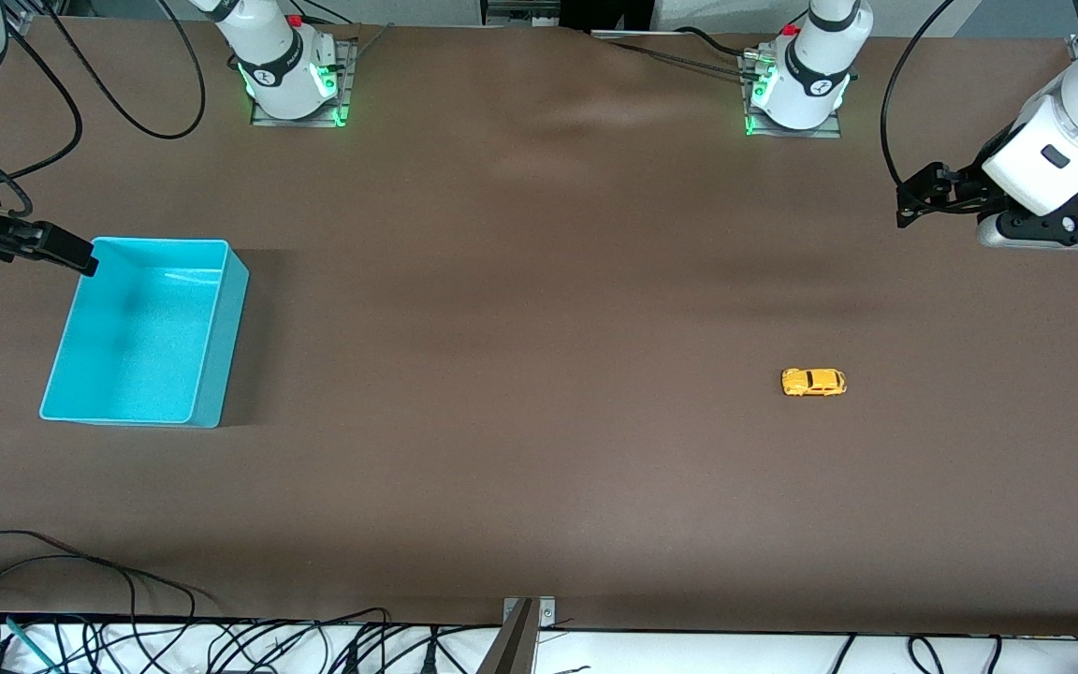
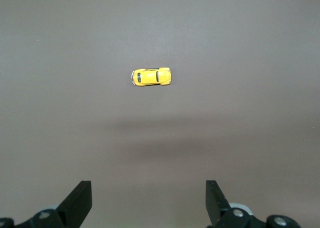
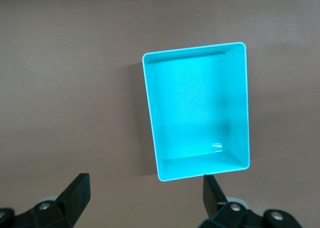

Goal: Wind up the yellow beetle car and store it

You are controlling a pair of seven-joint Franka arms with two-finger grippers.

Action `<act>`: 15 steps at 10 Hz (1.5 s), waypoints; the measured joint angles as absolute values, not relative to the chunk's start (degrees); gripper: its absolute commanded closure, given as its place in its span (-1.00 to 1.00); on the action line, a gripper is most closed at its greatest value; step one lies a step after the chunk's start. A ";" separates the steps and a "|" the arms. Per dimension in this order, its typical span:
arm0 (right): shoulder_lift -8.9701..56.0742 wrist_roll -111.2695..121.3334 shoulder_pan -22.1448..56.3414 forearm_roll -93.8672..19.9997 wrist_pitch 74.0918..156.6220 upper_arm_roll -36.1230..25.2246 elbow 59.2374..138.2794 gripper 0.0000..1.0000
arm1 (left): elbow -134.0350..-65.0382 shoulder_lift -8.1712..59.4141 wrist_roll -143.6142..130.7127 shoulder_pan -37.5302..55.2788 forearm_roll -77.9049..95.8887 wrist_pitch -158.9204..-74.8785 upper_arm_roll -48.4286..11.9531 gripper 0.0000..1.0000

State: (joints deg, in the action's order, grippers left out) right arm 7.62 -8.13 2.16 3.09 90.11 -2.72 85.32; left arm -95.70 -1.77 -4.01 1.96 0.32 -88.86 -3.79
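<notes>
The yellow beetle car [image 1: 813, 382] stands on its wheels on the brown table, toward the left arm's end. It also shows in the left wrist view [image 2: 151, 77], small and well clear of the fingers. My left gripper [image 1: 909, 206] [image 2: 148, 200] hangs open and empty in the air above the table at that end, apart from the car. The turquoise bin [image 1: 232, 318] stands empty toward the right arm's end; it also shows in the right wrist view [image 3: 151, 118]. My right gripper [image 1: 79, 256] [image 3: 145, 188] hangs open and empty over the bin's corner.
The two arm bases [image 1: 294, 70] [image 1: 801, 89] stand along the table's edge farthest from the front camera. Loose black cables [image 1: 80, 599] lie along the nearest edge, with a grey bracket [image 1: 520, 632] at its middle.
</notes>
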 measured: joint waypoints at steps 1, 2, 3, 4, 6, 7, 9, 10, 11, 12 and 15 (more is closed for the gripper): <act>7.62 -7.57 2.15 3.09 90.11 -2.79 85.32 -1.00 | -95.70 -1.77 -4.01 1.96 0.32 -88.86 -3.79 -1.00; 7.63 -6.67 2.15 3.09 90.10 -2.82 85.32 -1.00 | -95.70 -1.77 -4.01 1.98 0.32 -88.86 -3.79 -1.00; 7.63 -5.96 2.14 3.09 90.07 -2.86 85.32 -1.00 | -95.70 -1.77 -4.01 1.99 0.32 -88.86 -3.79 -1.00; 7.62 -5.12 2.14 3.09 89.95 -2.90 85.32 -1.00 | -95.70 -1.77 -4.01 1.99 0.32 -88.86 -3.79 -1.00; 7.63 -3.86 2.13 3.08 89.13 -2.93 85.32 -1.00 | -95.70 -1.77 -4.01 2.01 0.32 -88.86 -3.80 -1.00; 7.63 -3.75 2.13 3.06 88.91 -2.93 85.33 -1.00 | -95.70 -1.77 -4.01 2.01 0.32 -88.86 -3.80 -1.00; 7.63 -3.65 2.13 3.04 88.80 -2.93 85.32 -1.00 | -95.34 -1.73 -4.11 1.98 0.32 -88.86 -3.78 -1.00; 7.63 -3.61 2.13 3.04 88.71 -2.93 85.32 -1.00 | -94.84 -1.60 -4.12 1.99 0.32 -88.86 -3.78 -1.00; 7.63 -3.61 2.13 3.04 88.64 -2.93 85.33 -1.00 | -94.54 -1.56 -4.12 1.99 0.32 -88.86 -3.78 -1.00; 7.63 -3.61 2.12 3.04 88.61 -2.94 85.32 -1.00 | -94.51 -1.54 -4.13 1.99 0.32 -88.86 -3.78 -1.00; 7.63 -3.61 2.11 2.84 88.58 -2.99 85.33 -1.00 | -94.51 -1.27 -3.83 2.00 0.32 -88.64 -3.78 -1.00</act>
State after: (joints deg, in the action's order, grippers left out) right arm 7.63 -3.61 2.11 2.84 88.58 -2.99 85.33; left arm -94.51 -1.27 -3.83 2.00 0.32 -88.64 -3.78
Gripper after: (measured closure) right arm 0.000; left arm 0.000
